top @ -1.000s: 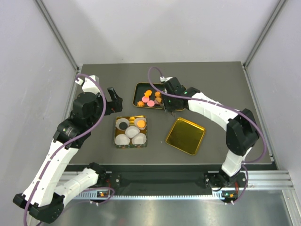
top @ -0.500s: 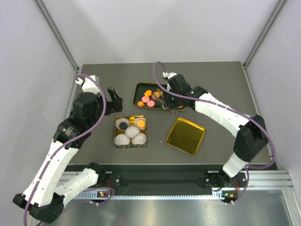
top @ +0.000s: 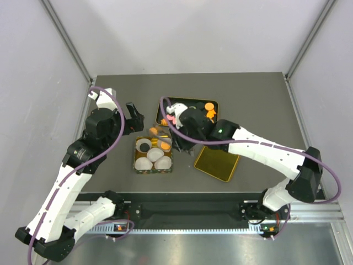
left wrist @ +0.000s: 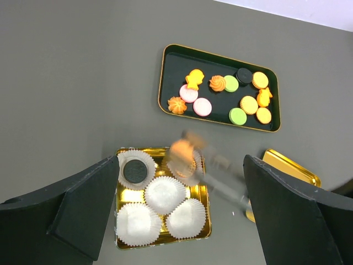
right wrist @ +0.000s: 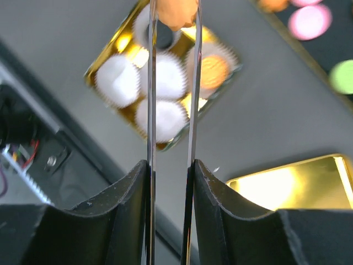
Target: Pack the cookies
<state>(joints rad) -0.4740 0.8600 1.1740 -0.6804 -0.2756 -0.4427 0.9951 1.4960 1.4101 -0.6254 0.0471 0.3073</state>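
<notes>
Right end effector (right wrist: 172,16) pinches orange cookie (right wrist: 175,8) over tin (left wrist: 130,195).

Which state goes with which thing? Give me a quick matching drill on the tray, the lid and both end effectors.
Things:
1 black tray
2 gold lid
3 right end effector
4 left end effector

States:
a open, holding nothing
b shut on an orange cookie
c loose cookies lie in it
d empty, beside the box of paper cups

Pairs: 1-c, 2-d, 3-b, 4-a
</notes>
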